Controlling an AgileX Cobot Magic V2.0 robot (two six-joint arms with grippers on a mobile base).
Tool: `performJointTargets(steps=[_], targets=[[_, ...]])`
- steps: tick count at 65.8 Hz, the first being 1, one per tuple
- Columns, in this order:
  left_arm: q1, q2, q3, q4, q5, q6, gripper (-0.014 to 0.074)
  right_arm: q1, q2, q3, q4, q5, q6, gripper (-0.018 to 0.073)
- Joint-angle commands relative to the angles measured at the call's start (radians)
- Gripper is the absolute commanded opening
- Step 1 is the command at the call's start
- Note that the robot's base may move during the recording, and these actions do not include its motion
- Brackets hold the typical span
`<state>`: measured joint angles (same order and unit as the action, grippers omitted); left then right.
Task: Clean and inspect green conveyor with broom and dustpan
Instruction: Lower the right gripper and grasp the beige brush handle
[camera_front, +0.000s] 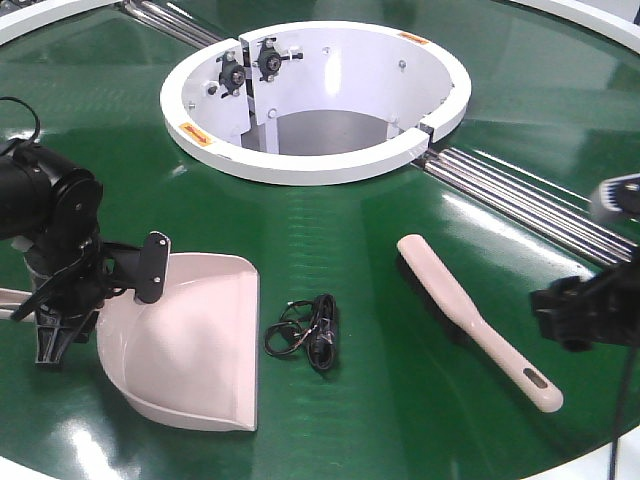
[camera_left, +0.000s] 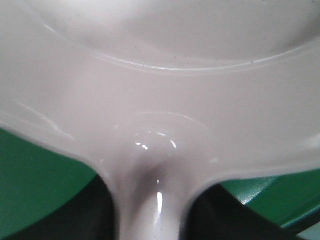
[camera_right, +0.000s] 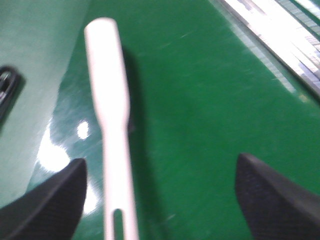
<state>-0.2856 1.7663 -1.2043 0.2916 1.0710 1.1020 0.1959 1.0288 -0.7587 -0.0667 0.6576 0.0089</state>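
Our left gripper clamps the dustpan for scooping; our right gripper gapes wide above the broom, positioned to grasp it.

The broom lies flat on the green conveyor, running away from the camera. Its broader rounded end is far off and its narrow handle is nearest. A slot hole shows in the handle close to the bottom edge. The right gripper has its two dark, textured fingers spread wide apart in the lower corners. The handle lies between them, much nearer the left-hand one, and touches neither. A black cable shows at the left edge. Bright steel rollers cross the top right corner. Glare spots sit on the belt just left of the handle. The picture is slightly blurred.
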Motion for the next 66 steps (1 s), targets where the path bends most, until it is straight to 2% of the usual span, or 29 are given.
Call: performJointTargets(steps=[1, 19, 40, 66], targets=[[-0.007, -0.038, -0.025, -0.001, -0.008, -0.009, -0.0007, 0.038, 0.066, -0.083, -0.012, 0.008, -0.009, 0.0623], [-0.007, -0.038, -0.025, -0.001, -0.008, -0.009, -0.0007, 0.090, 0.273, -0.206, -0.004, 0.156, -0.071, 0.0577], [-0.007, -0.038, -0.025, -0.001, -0.008, -0.009, -0.0007, 0.087, 0.488, -0.311, 0.004, 0.239, -0.083, 0.0567], [-0.007, -0.038, -0.025, -0.001, -0.008, -0.009, -0.0007, 0.087, 0.651, -0.381, -0.010, 0.333, -0.089, 0.0564]])
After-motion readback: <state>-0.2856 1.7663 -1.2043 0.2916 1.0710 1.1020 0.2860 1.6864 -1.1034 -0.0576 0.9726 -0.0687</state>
